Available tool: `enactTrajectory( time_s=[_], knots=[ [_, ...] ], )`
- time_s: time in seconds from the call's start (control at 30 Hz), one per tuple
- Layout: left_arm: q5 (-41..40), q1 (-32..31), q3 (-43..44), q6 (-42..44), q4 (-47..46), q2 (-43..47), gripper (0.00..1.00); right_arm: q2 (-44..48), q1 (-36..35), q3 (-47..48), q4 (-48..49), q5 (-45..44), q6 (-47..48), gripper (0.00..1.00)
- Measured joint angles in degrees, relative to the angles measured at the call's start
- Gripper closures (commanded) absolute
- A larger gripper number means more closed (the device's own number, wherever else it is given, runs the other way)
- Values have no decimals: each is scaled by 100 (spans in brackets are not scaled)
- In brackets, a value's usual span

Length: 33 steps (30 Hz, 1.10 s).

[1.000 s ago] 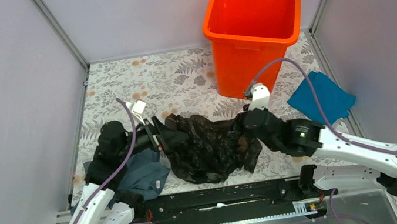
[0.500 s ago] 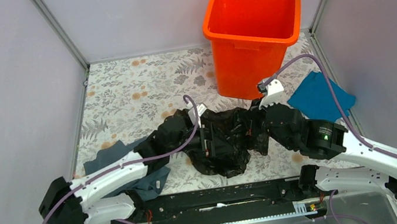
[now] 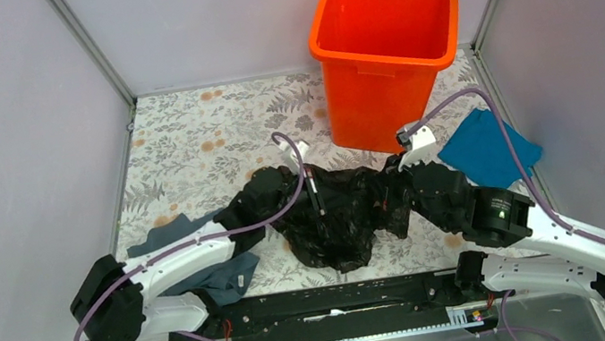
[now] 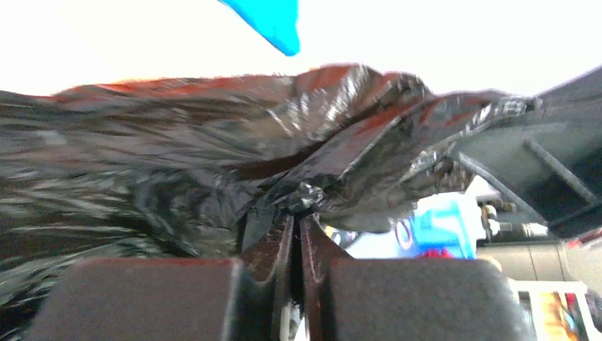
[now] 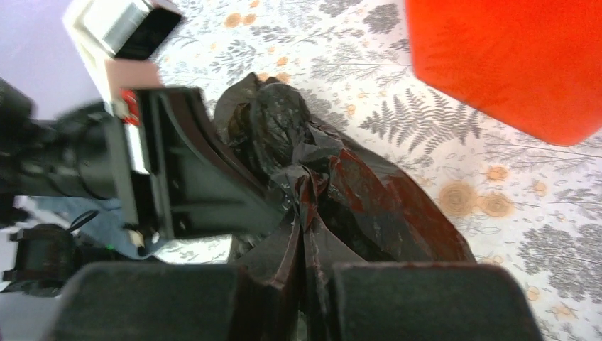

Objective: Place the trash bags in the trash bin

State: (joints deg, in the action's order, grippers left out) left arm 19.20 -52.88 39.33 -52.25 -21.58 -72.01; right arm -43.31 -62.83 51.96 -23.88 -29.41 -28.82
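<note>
The trash bag [image 3: 340, 217] is a crumpled black glossy film bunched between both arms in the middle of the mat, hanging from both grips. My left gripper [image 3: 319, 199] is shut on a fold at its left side; in the left wrist view the fingertips [image 4: 297, 220] pinch black film [image 4: 213, 156]. My right gripper [image 3: 391, 186] is shut on the bag's right side; its own view shows the jaws [image 5: 302, 231] closed on a gathered fold [image 5: 312, 163]. The orange trash bin [image 3: 386, 40] stands upright at the back right, its wall [image 5: 511, 64] close behind the bag.
A grey-blue cloth [image 3: 210, 275] lies under my left arm near the front left. A bright blue cloth [image 3: 481, 148] lies to the right of the bin's base. The floral mat [image 3: 213, 139] is fenced by metal rails and purple walls.
My left arm swung right from the mat's left side to the bag and closed on it. The right gripper rose slightly and turned. The bag stayed bunched up.
</note>
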Motion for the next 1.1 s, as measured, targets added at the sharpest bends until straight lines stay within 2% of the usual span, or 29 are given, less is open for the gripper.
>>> enactTrajectory(
  time_s=[0.1,0.2,0.27,0.3,0.33,0.4,0.47,0.53,0.6,0.7,0.73,0.83,0.93,1.0,1.03,1.1],
  knots=[
    [-271,398,238,424,885,328,100,-72,0,4,-120,-251,61,91],
    [-546,1010,907,1047,2028,745,100,-326,17,214,-389,-461,146,93],
    [-595,1410,1989,1539,2920,776,100,-673,37,664,-501,-439,313,98],
    [-605,1558,3075,1895,3508,634,100,-894,39,1023,-520,-398,424,100],
    [-603,1569,3303,1974,3545,603,100,-1134,44,1480,-546,-367,549,100],
    [-597,1609,4953,2428,4306,267,100,-1670,55,2682,-544,-240,876,100],
    [-426,1615,6314,2706,4413,-17,100,-2017,63,3661,-348,22,1154,100],
    [-144,1615,6800,2824,4253,127,100,-2118,63,4205,-63,382,1364,100],
    [63,1600,6273,2800,3969,704,100,-1912,63,4146,291,752,1473,100],
    [94,1591,4253,2573,3523,1917,100,-1303,57,3045,815,1158,1478,100],
    [17,1591,3458,2450,3423,2253,100,-1010,57,2371,1029,1198,1408,100],
    [-227,1628,1644,2105,3532,2546,100,-660,74,686,1099,1200,1038,100],
    [-577,1646,227,1910,4400,2299,100,-1047,74,-553,817,1257,625,100],
    [-597,1633,81,1895,5038,2271,100,-1401,70,-813,538,1373,483,100],
    [-610,1589,278,1965,5261,2264,100,-1539,52,-723,461,1403,498,100],
    [-680,1611,1235,2173,5755,2059,100,-1707,61,-120,155,1366,688,100]
  ],
)
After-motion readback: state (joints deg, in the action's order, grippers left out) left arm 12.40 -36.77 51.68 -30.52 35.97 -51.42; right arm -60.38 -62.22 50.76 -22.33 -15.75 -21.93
